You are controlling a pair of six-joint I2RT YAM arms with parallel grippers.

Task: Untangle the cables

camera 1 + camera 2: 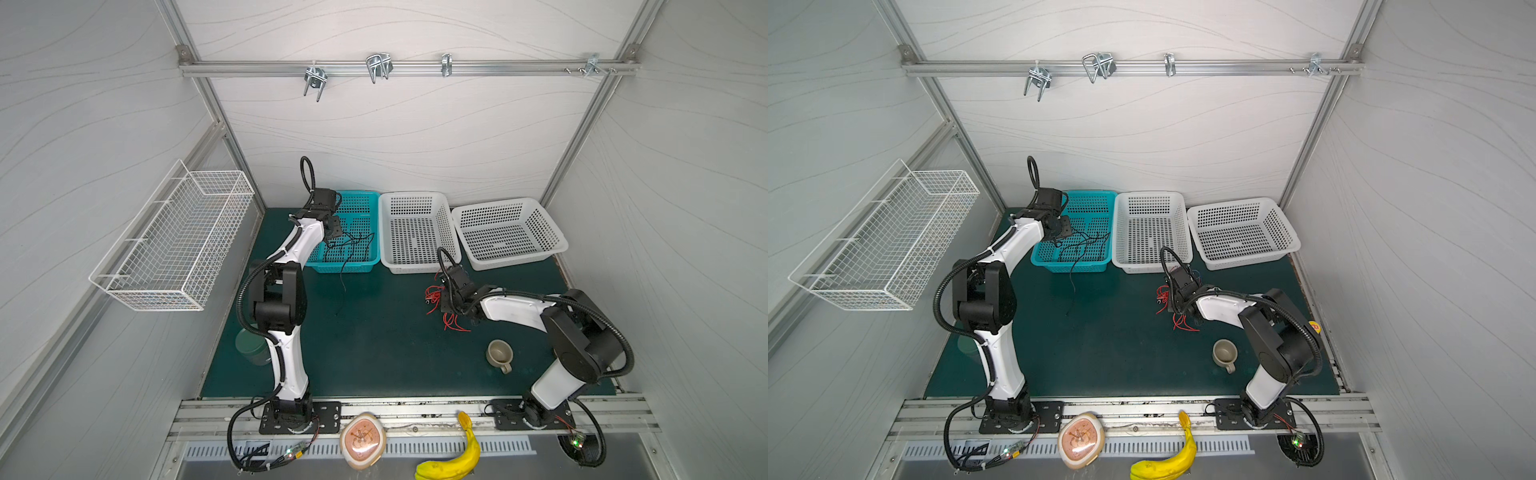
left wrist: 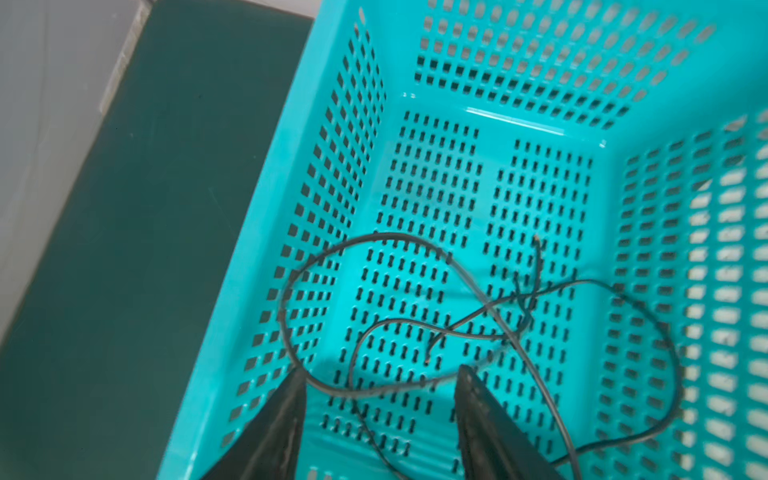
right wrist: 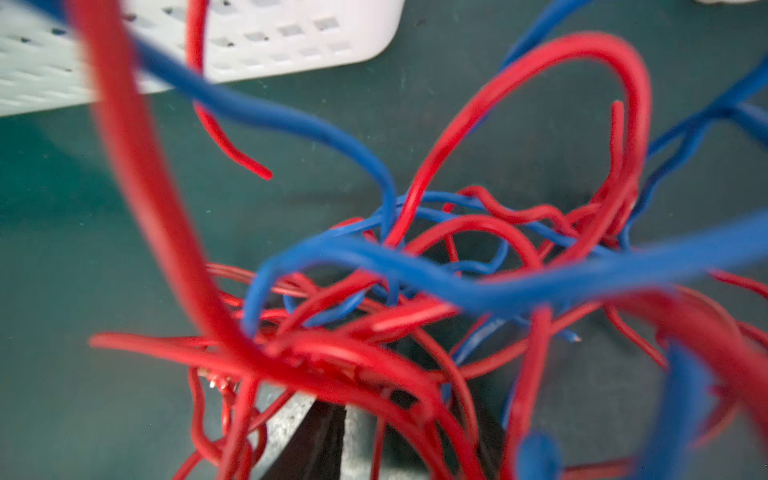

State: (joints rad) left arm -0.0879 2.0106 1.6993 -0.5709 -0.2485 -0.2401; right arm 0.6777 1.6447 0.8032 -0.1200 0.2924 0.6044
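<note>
Hovers the left gripper (image 2: 381, 372) over the teal basket (image 2: 332, 166), lower middle of the left wrist view, jaws spread wide and clasping nothing. Leaves the black cables (image 2: 386, 235) loose on the basket floor just beyond the tips, probably sorted there by colour; lets one strand trail over the near rim onto the green mat (image 1: 374, 332).

Buries the right gripper (image 1: 440, 298) in the red and blue cables (image 3: 415, 266), right of centre in a top view, near the white basket (image 1: 415, 194). Cannot tell whether clenched or slack: smothered in wire. Presumably anchors the knot so single strands can pull free.
</note>
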